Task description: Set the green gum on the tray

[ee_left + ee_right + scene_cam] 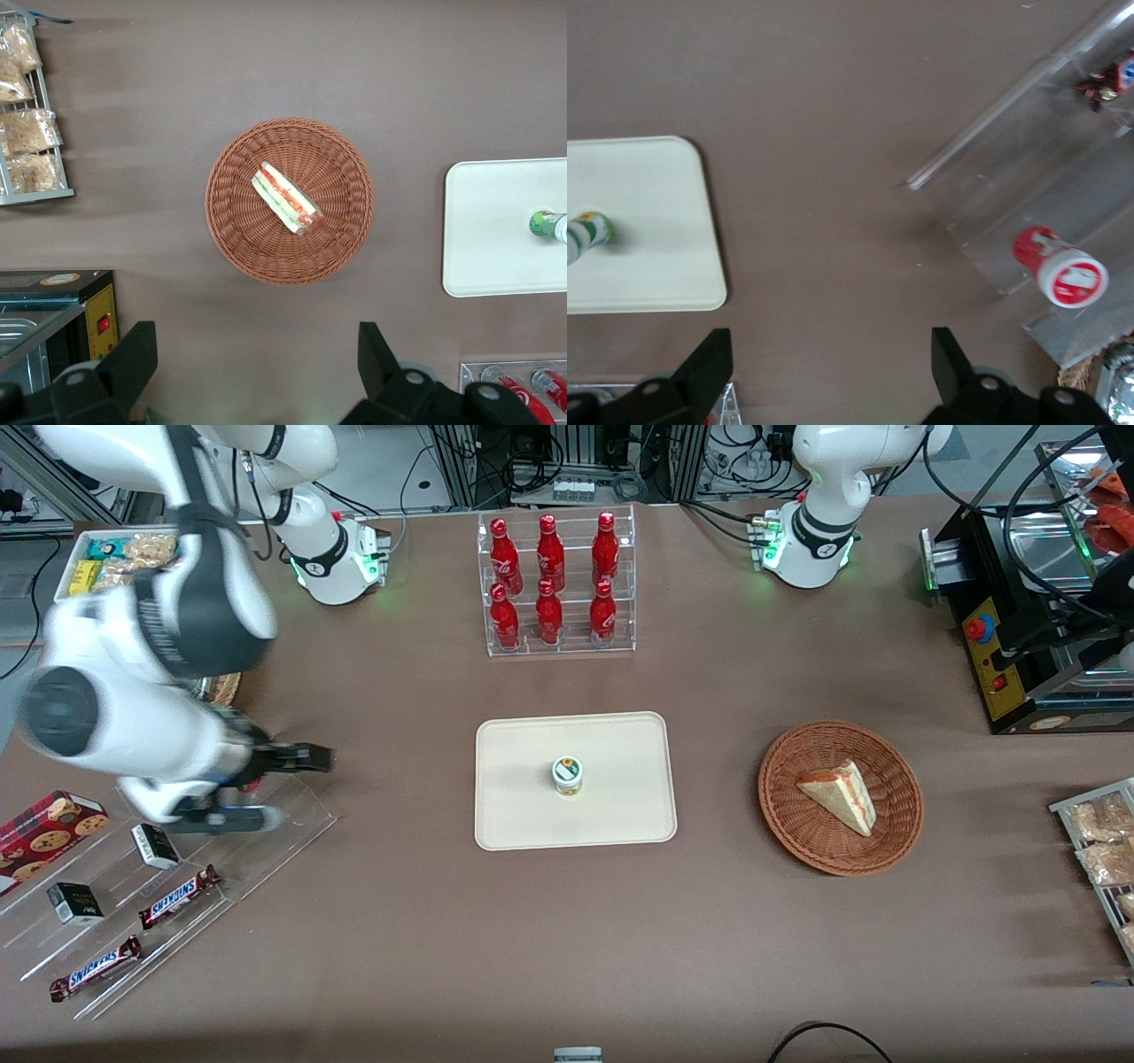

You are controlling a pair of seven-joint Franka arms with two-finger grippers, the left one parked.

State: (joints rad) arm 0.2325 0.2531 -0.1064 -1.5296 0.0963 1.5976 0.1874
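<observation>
The green gum [567,776], a short round bottle with a white lid bearing a green-and-yellow mark, stands upright near the middle of the tray [620,815], a flat cream rectangle with rounded corners and a low raised rim, smooth and matte on the brown tabletop [443,939]. The gripper [324,758] hangs well apart from the tray, toward the working arm's end of the table, above a clear plastic stepped rack [266,859]; its two dark fingers [709,359] are spread wide with nothing between them. On that rack lie wrapped chocolate bars [177,895] and small dark boxes [155,845], and the right wrist view shows a like-sized bottle with a red lid mark [1061,268] lying on the clear plastic. Toward the parked arm's end sits a round woven wicker basket [895,828] holding a wedge-shaped sandwich [840,794]. Farther from the front camera than the tray, a clear tiered stand [560,646] carries six glossy red bottles [549,555].
</observation>
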